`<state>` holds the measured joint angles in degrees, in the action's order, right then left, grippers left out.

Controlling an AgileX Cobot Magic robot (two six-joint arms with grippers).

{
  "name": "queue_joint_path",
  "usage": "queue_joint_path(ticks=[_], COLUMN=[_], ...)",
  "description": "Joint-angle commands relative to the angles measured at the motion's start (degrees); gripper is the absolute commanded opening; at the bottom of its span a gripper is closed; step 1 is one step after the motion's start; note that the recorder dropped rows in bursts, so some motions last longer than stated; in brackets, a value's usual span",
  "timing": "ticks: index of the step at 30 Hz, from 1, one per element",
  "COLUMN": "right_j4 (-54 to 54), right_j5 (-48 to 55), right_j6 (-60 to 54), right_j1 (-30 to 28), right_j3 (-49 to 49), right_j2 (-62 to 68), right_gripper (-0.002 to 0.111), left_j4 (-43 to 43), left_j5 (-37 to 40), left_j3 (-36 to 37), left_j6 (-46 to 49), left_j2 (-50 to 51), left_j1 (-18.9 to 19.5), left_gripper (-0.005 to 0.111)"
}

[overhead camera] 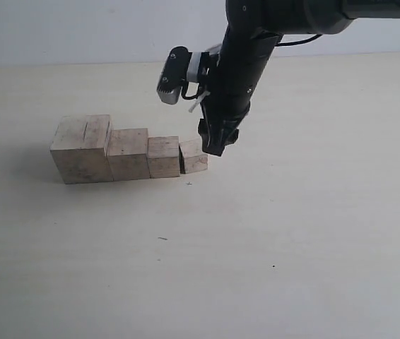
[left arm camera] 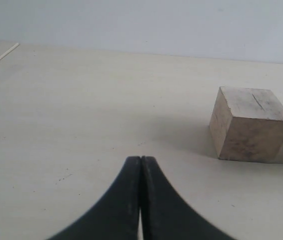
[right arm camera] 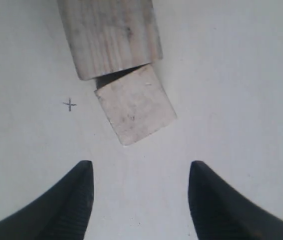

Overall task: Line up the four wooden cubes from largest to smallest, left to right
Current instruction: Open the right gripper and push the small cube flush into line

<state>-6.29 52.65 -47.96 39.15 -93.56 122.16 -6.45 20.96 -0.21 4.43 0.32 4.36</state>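
right arm (overhead camera: 246,60) slanted, jaws apart beside smallest cube (overhead camera: 193,157)

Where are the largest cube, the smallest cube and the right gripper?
Largest cube (overhead camera: 80,164): exterior view, front face.
Smallest cube (right arm camera: 135,105): right wrist view, top face.
Right gripper (right arm camera: 140,172): right wrist view, midway between fingertips.

Blocking centre-left of frame: four wooden cubes (overhead camera: 128,154). Lying open: table (overhead camera: 292,254) across lower half and right side.
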Motion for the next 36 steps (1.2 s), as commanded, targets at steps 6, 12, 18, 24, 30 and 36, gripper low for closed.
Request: queue_joint_path(ticks=[6,12,18,24,30,36], right_j4=[9.6,9.9,9.5,4.7,4.6,-0.1], right_j5=[-4.4,-5.5,-4.8,-4.2,-3.9,-2.7], right_j6=[20.1,24.3,30.4,30.0,30.0,29.2], right_j1=[0.0,0.0,0.0,0.0,0.2,0.2], right_j3=[0.0,0.0,0.0,0.0,0.0,0.0], right_j2=[1.8,4.4,4.5,4.5,4.6,4.6], right_gripper=[0.052,0.035,0.007,0.0,0.0,0.0], left_j4=[0.0,0.0,0.0,0.0,0.0,0.0], left_j5=[-0.6,-0.6,-0.6,-0.6,-0.6,-0.6], left_j3=[0.2,0.2,0.2,0.2,0.2,0.2], left_j6=[-0.2,-0.2,-0.2,-0.2,-0.2,-0.2], left_j2=[-0.3,-0.3,-0.3,-0.3,-0.3,-0.3], left_j1=[-0.3,-0.3,-0.3,-0.3,-0.3,-0.3], left_gripper=[0.0,0.0,0.0,0.0,0.0,0.0])
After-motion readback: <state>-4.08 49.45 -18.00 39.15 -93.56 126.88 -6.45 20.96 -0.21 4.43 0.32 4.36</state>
